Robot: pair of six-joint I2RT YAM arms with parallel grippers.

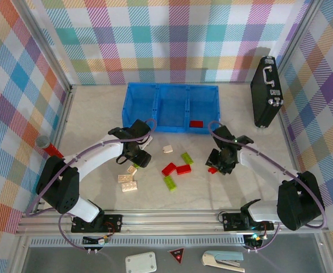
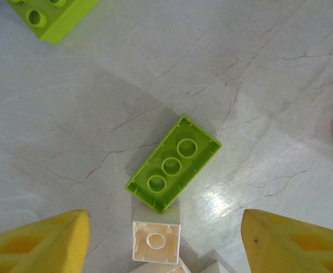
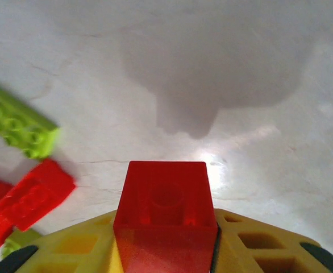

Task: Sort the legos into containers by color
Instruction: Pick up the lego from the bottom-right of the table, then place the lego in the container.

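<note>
My left gripper (image 2: 165,227) gapes over a lime brick (image 2: 174,164): bare table (image 2: 257,85) along both long sides, a cream brick (image 2: 156,242) touching its near end. Ahead of the red brick (image 3: 165,199) in my right gripper (image 3: 165,242), open table; loose bricks (image 3: 19,128) crowd the left.

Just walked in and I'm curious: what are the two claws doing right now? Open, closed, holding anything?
Left gripper: open, holding nothing, above a lime green brick.
Right gripper: shut on a red brick.
</note>
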